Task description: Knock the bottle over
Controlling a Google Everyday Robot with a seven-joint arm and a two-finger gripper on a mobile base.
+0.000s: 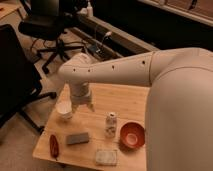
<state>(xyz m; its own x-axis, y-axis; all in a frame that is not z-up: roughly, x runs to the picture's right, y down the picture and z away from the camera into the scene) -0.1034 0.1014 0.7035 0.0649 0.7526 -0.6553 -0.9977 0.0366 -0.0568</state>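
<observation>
Wooden table [125, 102], holding six items. One small whitish bottle [110, 125], upright near the middle, just beside one red-orange bowl [132, 135]. One white cup [64, 110] near the left edge. One grey block [77, 138], one red elongated object [53, 146] and one pale flat packet [106, 157] along the front. One white robot arm [125, 67] reaching over; gripper [83, 106] hanging just beside the cup, apart from the bottle, partly open. Two black office chairs [47, 22] beyond.

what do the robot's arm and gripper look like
The arm is a smooth, off-white, rounded tube that thickens toward the right, with a few small dark dots along its side and no loose cables showing. The gripper, pale and stubby, sits beside the round white cup above the light wooden table.
</observation>
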